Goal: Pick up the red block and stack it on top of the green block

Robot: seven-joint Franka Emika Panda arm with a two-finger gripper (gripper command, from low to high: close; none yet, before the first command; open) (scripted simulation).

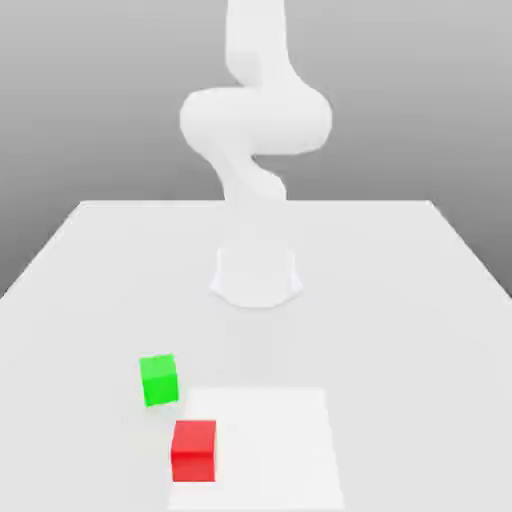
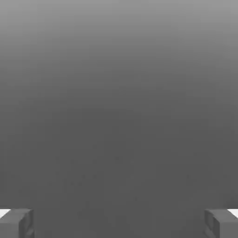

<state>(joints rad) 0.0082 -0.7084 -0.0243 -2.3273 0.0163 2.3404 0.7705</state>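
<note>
Exterior view, going left to right. Green block [image 1: 158,380] sits lower left of centre on the white table [image 1: 90,290], turned slightly askew to the frame. Just right of it and lower in the frame, red block [image 1: 194,450] rests near the bottom edge, squarer to the camera. The 2 blocks are close but apart, w/ a thin strip of table showing between them; neither is on top of the other. Red block stands at the left edge of a brighter white rectangular patch [image 1: 275,440] on the tabletop, which spreads to the right across the bottom centre; green block lies just off that patch's upper left corner.

Centre of frame, further back: round white arm base [image 1: 256,278] on the table, w/ the white arm [image 1: 255,115] rising, bending and leaving the frame at top centre. Nothing touches either block.

Hand view: grey backdrop w/ gripper [image 2: 119,223] fingertips [image 2: 16,223] in the 2 lower corners, spread wide apart, nothing between them.
</note>
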